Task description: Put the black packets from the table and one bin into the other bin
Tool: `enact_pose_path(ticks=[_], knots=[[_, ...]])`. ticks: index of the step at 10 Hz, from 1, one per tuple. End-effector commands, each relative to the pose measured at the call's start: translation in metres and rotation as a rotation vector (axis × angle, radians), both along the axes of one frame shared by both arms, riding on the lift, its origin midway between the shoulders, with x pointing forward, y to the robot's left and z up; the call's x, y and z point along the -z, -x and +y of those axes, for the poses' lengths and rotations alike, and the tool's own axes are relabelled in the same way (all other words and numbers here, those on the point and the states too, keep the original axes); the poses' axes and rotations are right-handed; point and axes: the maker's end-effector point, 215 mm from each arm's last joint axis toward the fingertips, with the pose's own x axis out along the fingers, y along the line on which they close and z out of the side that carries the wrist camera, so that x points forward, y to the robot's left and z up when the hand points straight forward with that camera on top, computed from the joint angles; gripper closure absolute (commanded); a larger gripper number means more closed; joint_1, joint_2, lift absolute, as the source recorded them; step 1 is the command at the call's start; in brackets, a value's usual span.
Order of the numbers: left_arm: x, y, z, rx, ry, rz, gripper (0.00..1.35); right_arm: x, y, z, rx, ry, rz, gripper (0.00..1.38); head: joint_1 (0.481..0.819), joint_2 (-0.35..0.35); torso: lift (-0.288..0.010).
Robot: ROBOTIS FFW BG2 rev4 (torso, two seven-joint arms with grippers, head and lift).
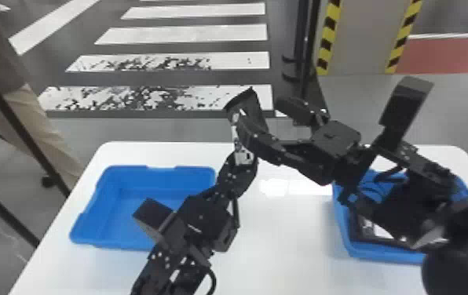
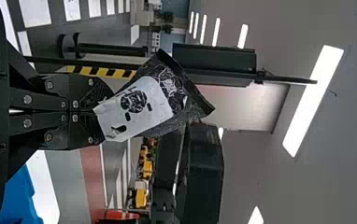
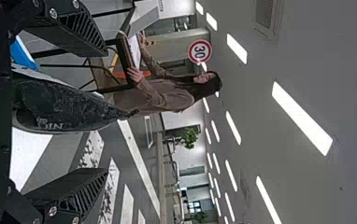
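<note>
Left end effector (image 2: 98, 112) clamped on the black packet (image 2: 186, 99), which rises above it — seemingly between the right end effector's (image 3: 106, 112) widely parted fingers.

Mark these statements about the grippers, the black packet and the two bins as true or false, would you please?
1. The left gripper holds a black packet. True.
2. The right gripper has its fingers shut tight together. False; they stand well apart.
3. The packet lies inside the left-hand bin. False; it is held up, outside that bin.
4. In the head view, the right arm hides part of the right-hand bin. True.
5. Both bins are blue. True.
</note>
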Motion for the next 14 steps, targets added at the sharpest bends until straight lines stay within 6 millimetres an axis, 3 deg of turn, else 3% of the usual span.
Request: enact_pose_path(ticks=[1,2,3,4,10,11,12,13,14], knots=[[-0.003,0.001,-0.004,0.009,0.005,-0.007,1.21,0.009,-0.003,0.016,-0.038,0.036,0.019,0.15,0.667,0.084,-0.11],[-0.003,0.0,-0.003,0.006,0.009,-0.006,1.21,0.012,0.0,0.021,-0.049,0.06,0.023,0.29,0.665,0.091,-0.11],[-0.001,0.0,-0.002,0.004,0.008,-0.003,1.21,0.014,0.003,0.025,-0.059,0.063,0.027,0.96,0.668,0.101,-0.11],[-0.002,0.0,-0.001,0.001,0.01,-0.006,1.21,0.014,0.003,0.026,-0.06,0.058,0.031,1.2,0.673,0.109,-0.11],[-0.004,0.002,0.003,-0.012,0.024,-0.032,1.21,0.01,0.005,0.024,-0.057,0.015,0.021,1.2,0.675,0.117,-0.11],[0.002,0.0,0.005,-0.015,0.043,-0.01,0.93,0.005,0.001,0.02,-0.046,-0.008,0.005,1.2,0.673,0.118,-0.11],[0.007,-0.001,0.008,-0.02,0.043,0.008,0.38,-0.003,-0.006,0.005,-0.01,-0.03,-0.023,1.2,0.672,0.118,-0.11],[0.008,-0.002,0.008,-0.021,0.041,0.012,0.06,-0.005,-0.023,-0.03,0.085,-0.036,-0.053,1.2,0.667,0.109,-0.11],[0.01,-0.002,0.011,-0.028,0.043,0.016,0.11,0.014,-0.047,-0.094,0.251,0.02,-0.058,1.2,0.663,0.095,-0.11]])
